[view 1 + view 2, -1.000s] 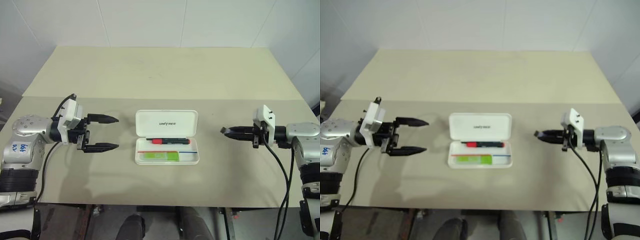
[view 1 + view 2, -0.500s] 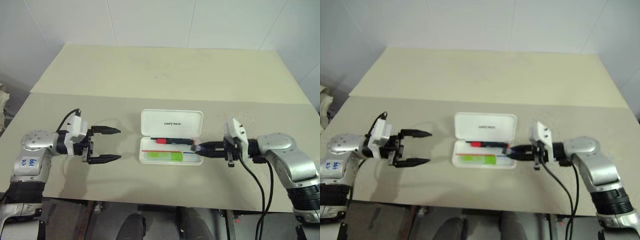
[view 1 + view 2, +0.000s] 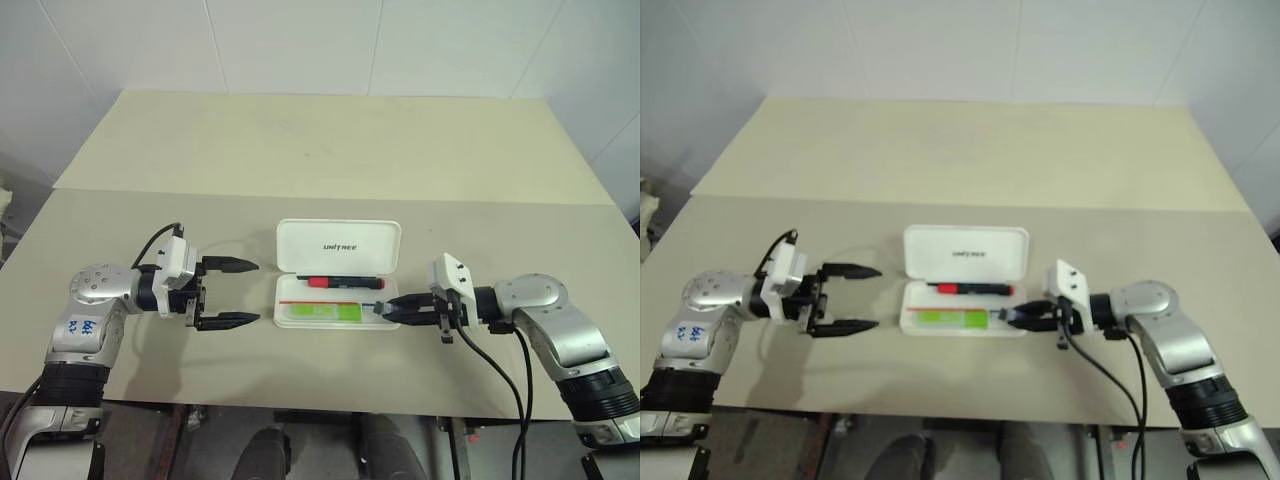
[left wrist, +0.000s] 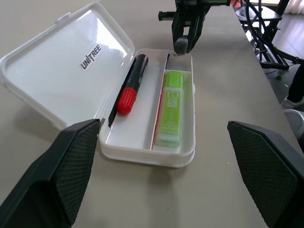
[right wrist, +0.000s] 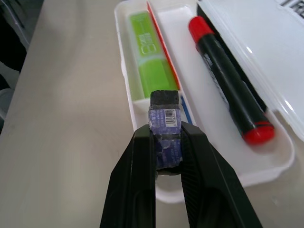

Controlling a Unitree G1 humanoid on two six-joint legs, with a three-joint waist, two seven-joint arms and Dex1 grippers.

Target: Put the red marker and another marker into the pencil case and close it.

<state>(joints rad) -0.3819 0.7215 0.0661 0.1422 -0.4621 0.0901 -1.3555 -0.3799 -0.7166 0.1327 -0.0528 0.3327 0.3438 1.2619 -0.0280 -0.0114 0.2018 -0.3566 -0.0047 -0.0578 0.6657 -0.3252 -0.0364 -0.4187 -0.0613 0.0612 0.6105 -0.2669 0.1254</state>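
1. Nearest you, your two tools hang low over the surface (image 3: 320, 150), one at each end of the pencil case (image 3: 338, 287). The left tool (image 3: 235, 293) is released, its fingers spread wide and holding nothing, a little left of the case.
2. Your right tool (image 3: 392, 309) is clenched on a small dark block wrapped in a bar-coded label (image 5: 165, 118), seemingly an eraser. Its tip sits at the case's right end, just over the near compartment's rim.
3. The case lies open mid-surface, its lettered lid tipped back on the far side.
4. In the near compartment you have the green highlighter (image 4: 172, 106) lying flat, with a thin red-and-blue stick (image 5: 164, 47) along the divider.
5. In the far compartment you have the red marker (image 4: 131, 84), its red cap toward the left.
6. By my reading, both markers are already in. What remains is to deal with the held block, then swing the lid down and shut it.
7. The surface is a plain beige board with a seam crossing it beyond the case.
8. Farthest off, a white tiled wall (image 3: 300, 40) closes the room.
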